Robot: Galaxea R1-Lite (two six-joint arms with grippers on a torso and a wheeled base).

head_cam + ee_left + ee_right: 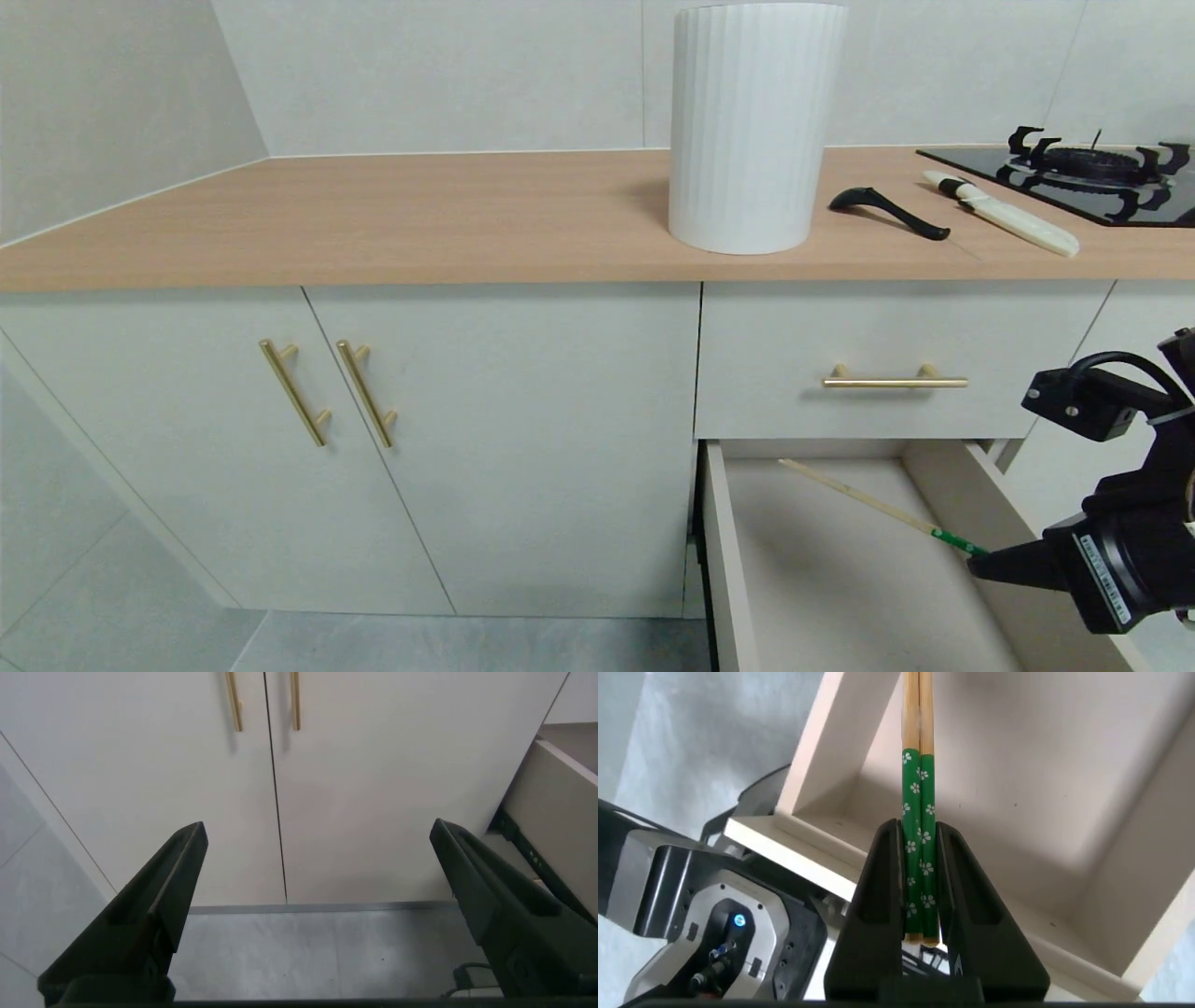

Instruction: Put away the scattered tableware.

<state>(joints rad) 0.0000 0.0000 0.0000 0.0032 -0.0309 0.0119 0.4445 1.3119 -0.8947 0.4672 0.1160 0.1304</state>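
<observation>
A pair of wooden chopsticks [864, 498] with green flowered ends [915, 840] is clamped in my right gripper [980, 564], which is shut on them over the open lower drawer [738, 560]; the tips point toward the drawer's back. In the right wrist view the gripper [916, 873] pinches the green ends above the drawer floor [1046, 793]. On the countertop [420, 215] lie a black-handled utensil [887, 212] and a cream knife [1008, 216] with a black band. My left gripper [318, 873] hangs open low before the cabinet doors [271, 775], holding nothing.
A tall white ribbed canister [752, 126] stands on the counter near the front edge. A black gas hob [1083, 177] sits at the far right. The upper drawer [896, 359] with a brass handle is closed. Grey floor tiles [308, 952] lie below.
</observation>
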